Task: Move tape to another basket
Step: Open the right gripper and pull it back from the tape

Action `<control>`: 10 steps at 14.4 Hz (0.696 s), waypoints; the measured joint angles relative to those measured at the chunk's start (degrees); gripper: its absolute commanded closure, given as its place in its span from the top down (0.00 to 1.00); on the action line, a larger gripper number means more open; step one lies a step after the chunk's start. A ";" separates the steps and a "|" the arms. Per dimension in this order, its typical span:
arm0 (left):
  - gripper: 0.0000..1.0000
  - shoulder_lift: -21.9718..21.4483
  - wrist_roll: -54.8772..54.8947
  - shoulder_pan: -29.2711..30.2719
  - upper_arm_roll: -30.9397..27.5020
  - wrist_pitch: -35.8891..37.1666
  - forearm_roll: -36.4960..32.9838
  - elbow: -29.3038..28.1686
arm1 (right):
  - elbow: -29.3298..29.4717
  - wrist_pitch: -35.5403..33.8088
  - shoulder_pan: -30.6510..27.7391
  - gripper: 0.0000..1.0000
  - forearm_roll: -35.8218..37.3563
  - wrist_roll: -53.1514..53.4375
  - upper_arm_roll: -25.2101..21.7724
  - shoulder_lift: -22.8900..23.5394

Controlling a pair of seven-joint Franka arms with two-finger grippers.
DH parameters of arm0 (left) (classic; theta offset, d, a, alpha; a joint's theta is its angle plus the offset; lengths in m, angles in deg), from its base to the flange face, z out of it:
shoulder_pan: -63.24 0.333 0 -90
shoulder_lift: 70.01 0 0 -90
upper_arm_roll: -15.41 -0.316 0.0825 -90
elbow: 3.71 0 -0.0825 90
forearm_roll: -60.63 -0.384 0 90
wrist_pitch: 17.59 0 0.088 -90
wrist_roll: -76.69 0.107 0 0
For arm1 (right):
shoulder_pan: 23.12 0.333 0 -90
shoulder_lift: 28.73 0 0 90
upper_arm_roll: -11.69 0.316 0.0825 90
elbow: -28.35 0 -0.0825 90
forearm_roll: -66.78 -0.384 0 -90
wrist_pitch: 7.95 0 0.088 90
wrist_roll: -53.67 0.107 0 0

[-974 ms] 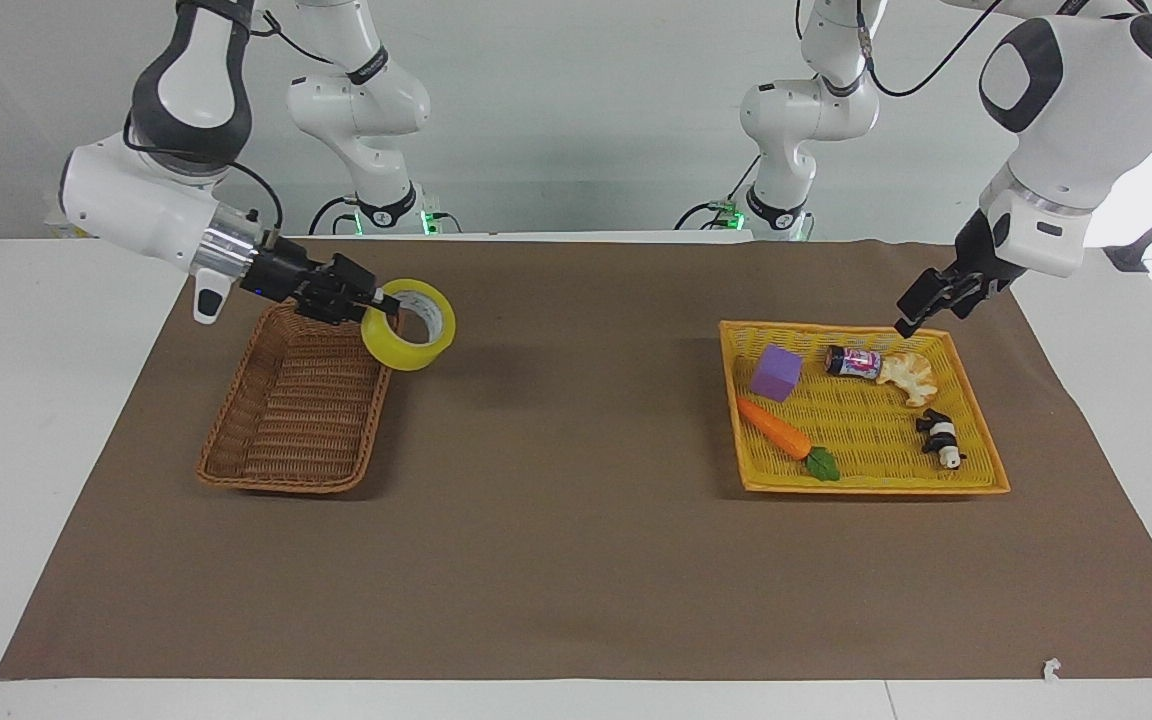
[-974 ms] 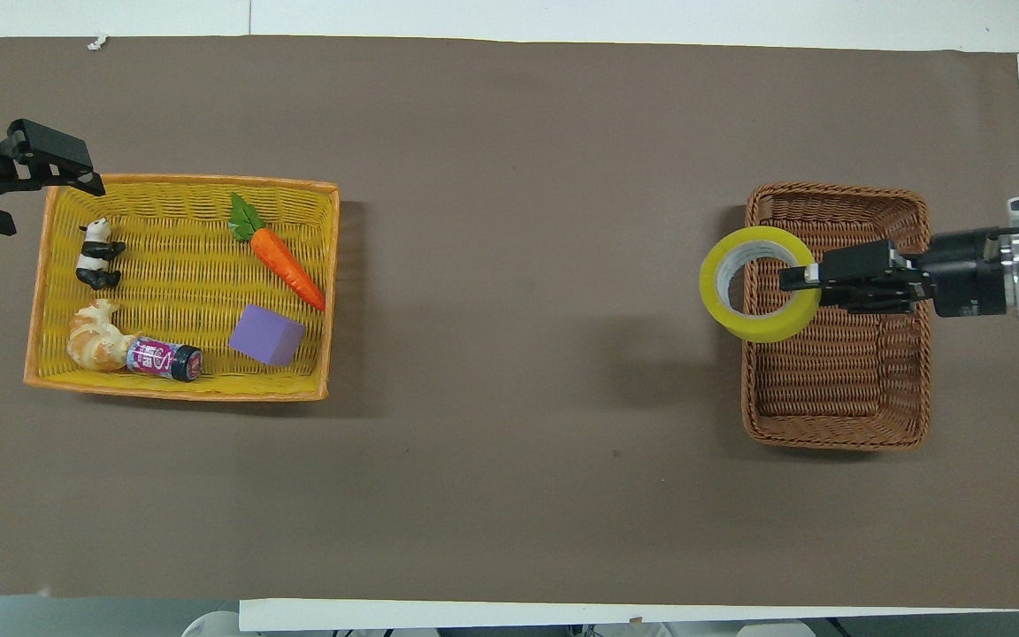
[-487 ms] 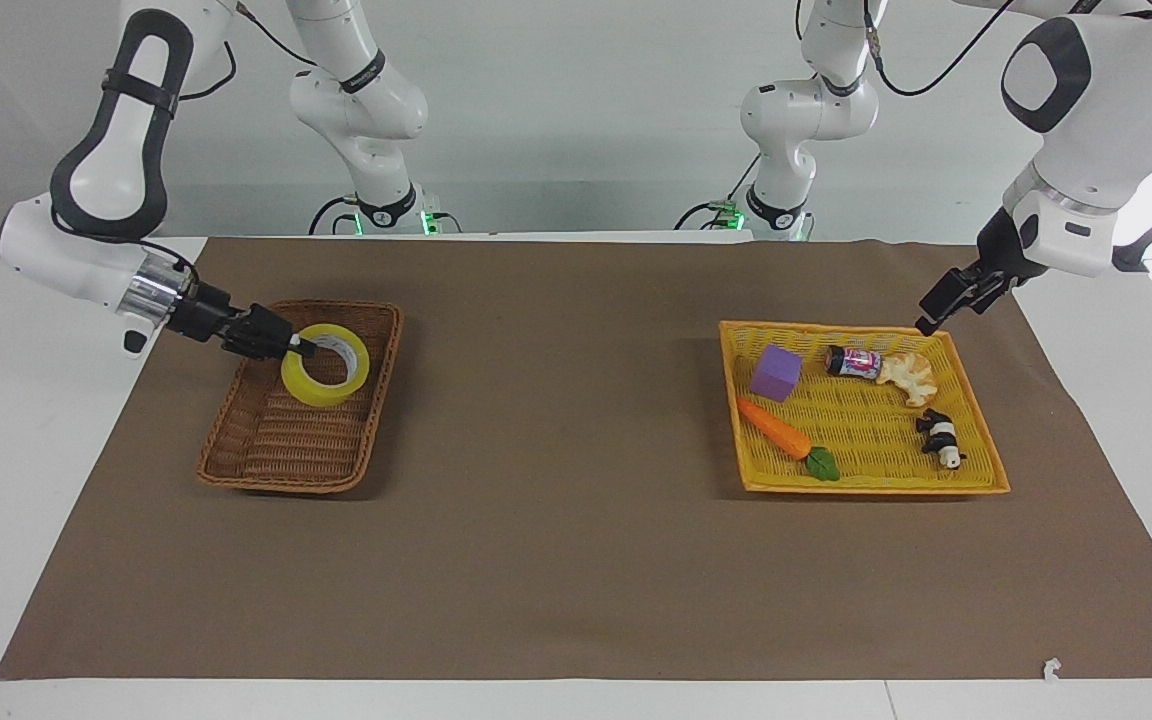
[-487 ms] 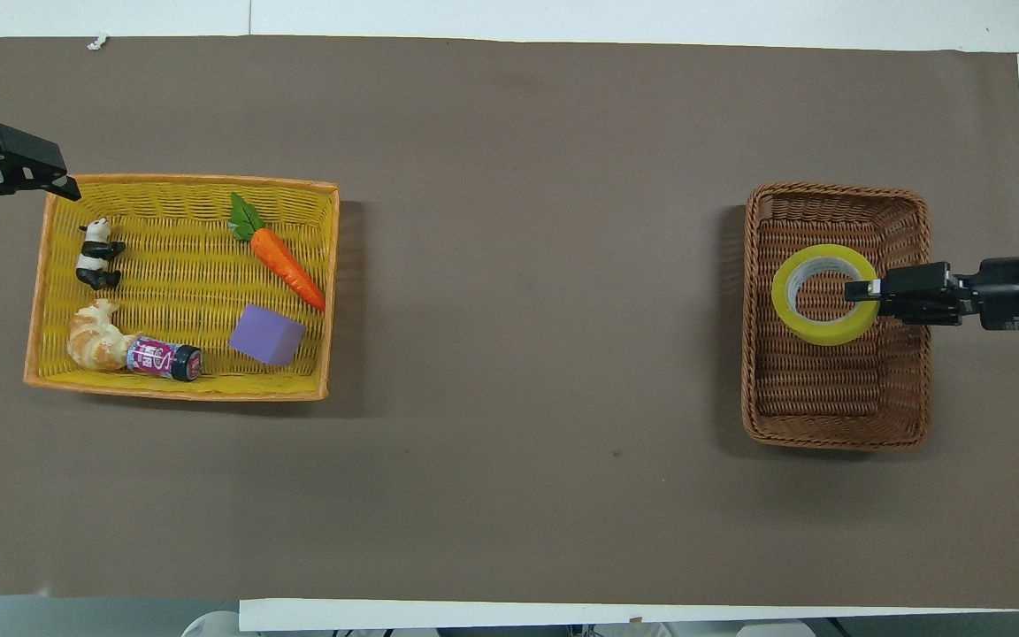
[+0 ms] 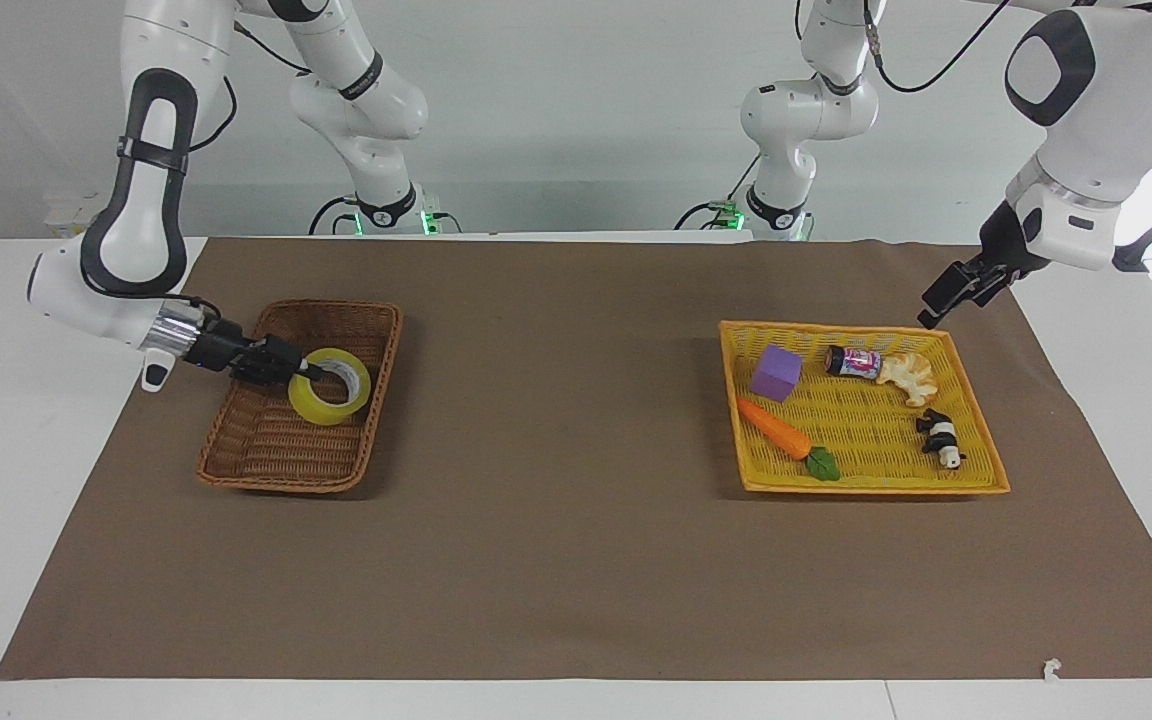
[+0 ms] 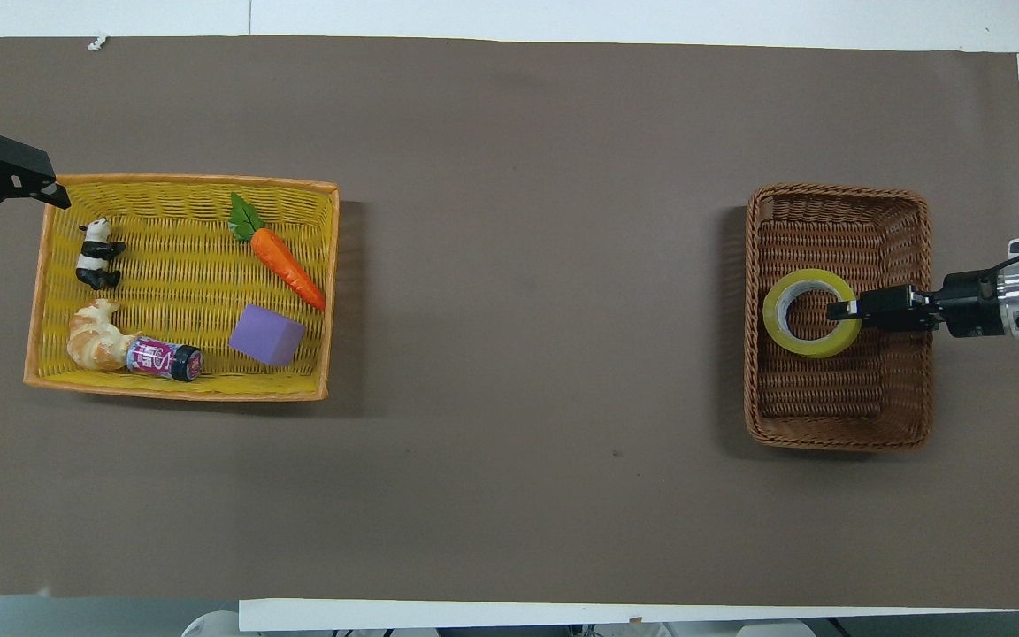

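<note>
The tape (image 5: 332, 409) (image 6: 780, 314), a yellow roll with a pale core, lies low inside the dark brown wicker basket (image 5: 274, 482) (image 6: 837, 439), in the half nearer the yellow tray. My right gripper (image 5: 310, 372) (image 6: 838, 310) reaches in over the basket's rim from the right arm's end and is shut on the roll's wall, one finger inside the core. Whether the roll rests on the basket's floor I cannot tell. My left gripper (image 5: 938, 304) (image 6: 19, 223) hangs open with nothing in it over the mat, beside a corner of the yellow tray.
The shallow yellow tray (image 5: 871, 487) (image 6: 182, 391) at the left arm's end holds a purple cube (image 5: 775, 373), a carrot (image 5: 772, 427), a small can (image 5: 853, 362), a croissant (image 5: 908, 376) and a panda figure (image 5: 940, 438). Brown mat (image 5: 556, 420) lies between the two containers.
My right gripper carried the tape from over the basket's inner rim to over its middle and lowered it inside. My left gripper drew back a little from the yellow tray.
</note>
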 measured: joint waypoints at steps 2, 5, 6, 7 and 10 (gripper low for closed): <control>1.00 -0.29 2.85 0.39 0.02 1.41 -0.01 -0.10 | -0.04 0.35 -0.36 1.00 1.93 0.00 -0.02 -0.06; 1.00 -1.56 9.14 1.23 0.07 3.51 -0.07 -1.47 | 2.28 1.22 -0.49 1.00 9.50 -0.14 0.06 -0.33; 1.00 -1.85 10.29 1.49 0.07 3.61 -0.07 -1.98 | 4.14 1.22 -0.47 1.00 12.54 -0.14 0.28 -0.75; 1.00 -2.05 11.39 1.63 0.11 3.87 -0.07 -2.39 | 6.00 1.17 -0.44 1.00 14.76 -0.12 0.48 -1.41; 1.00 -2.10 14.01 1.73 0.40 5.62 -0.07 -3.18 | 9.42 -0.02 -0.30 1.00 19.21 -0.09 0.72 -4.53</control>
